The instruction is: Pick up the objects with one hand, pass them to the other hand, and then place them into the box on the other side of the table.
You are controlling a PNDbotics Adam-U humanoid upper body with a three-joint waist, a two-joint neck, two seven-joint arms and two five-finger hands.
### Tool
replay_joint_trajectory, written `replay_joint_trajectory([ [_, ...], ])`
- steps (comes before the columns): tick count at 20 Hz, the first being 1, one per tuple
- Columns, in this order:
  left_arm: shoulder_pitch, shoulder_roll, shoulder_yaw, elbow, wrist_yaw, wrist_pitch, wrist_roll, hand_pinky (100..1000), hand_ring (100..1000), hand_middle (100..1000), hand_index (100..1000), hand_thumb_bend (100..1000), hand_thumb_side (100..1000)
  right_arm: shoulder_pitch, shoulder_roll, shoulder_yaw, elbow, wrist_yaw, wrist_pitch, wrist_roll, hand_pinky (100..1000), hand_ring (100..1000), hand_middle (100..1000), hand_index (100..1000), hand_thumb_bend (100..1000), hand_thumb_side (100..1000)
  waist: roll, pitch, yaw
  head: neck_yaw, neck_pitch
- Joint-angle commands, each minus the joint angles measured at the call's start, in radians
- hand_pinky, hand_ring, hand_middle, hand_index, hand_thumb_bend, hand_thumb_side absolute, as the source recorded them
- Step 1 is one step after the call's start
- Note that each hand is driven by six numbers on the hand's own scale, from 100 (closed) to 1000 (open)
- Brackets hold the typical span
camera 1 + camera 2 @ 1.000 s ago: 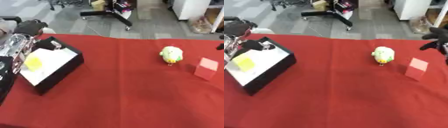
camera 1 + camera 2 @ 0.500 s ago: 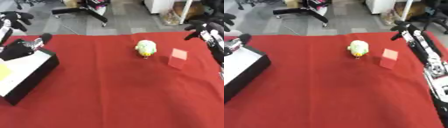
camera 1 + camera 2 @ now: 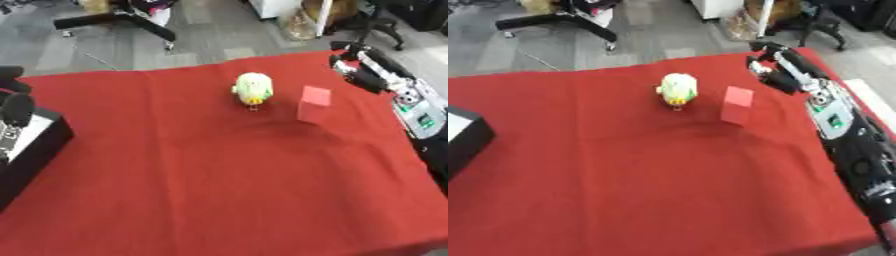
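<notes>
At the table's (image 3: 219, 190) left edge sits the black box (image 3: 31, 150), only partly in view, and just above it the left robot hand (image 3: 16, 107) shows as a dark shape at the rim; whether its fingers are spread or curled I cannot tell; a second ago that hand hung right over the box's white lining, and the whole picture has since swung toward the right, so the camera has turned rather than the box moved; this reads as one delivery finished and attention going to the next object. Near the middle of the far edge stands a yellow-green plush chick (image 3: 253, 90), upright, its long axis vertical, its small orange feet toward the near edge; just to its right, apart from it, stands a pink block (image 3: 313, 103), also upright with its long axis vertical, a broad face turned toward the near-left. At the far right corner the right robot hand (image 3: 770, 70) has come in over the table's right edge, arm running back along that edge; it holds nothing, near the block but not touching it, and its finger pose is not clear; the block looks the likelier next pick.
</notes>
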Motion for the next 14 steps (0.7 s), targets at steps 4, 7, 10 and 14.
replay_joint_trajectory([
  [4, -0.009, -0.037, -0.021, -0.021, 0.003, -0.008, -0.025, 682, 545, 587, 788, 506, 855, -0.079, -0.011, 0.0, 0.158, 0.245, -0.076, -0.004, 921, 921, 938, 999, 100, 1000, 0.006, -0.007, 0.011, -0.04, -0.018],
  [7, -0.009, -0.043, -0.024, -0.021, 0.004, -0.009, -0.032, 681, 543, 585, 787, 505, 855, -0.093, -0.005, -0.002, 0.199, 0.332, -0.101, -0.007, 933, 940, 948, 1000, 100, 1000, 0.008, -0.004, 0.016, -0.047, -0.024],
  [10, -0.006, -0.048, -0.027, -0.021, 0.005, -0.007, -0.035, 681, 544, 585, 788, 502, 863, -0.096, 0.002, -0.006, 0.229, 0.377, -0.122, -0.012, 934, 938, 943, 1000, 100, 1000, 0.008, -0.001, 0.019, -0.053, -0.028],
  [14, -0.002, -0.054, -0.031, -0.021, 0.001, -0.001, -0.045, 682, 544, 586, 789, 500, 871, -0.092, 0.012, -0.005, 0.248, 0.377, -0.157, 0.013, 932, 918, 929, 1000, 100, 1000, 0.008, 0.0, 0.019, -0.054, -0.029],
])
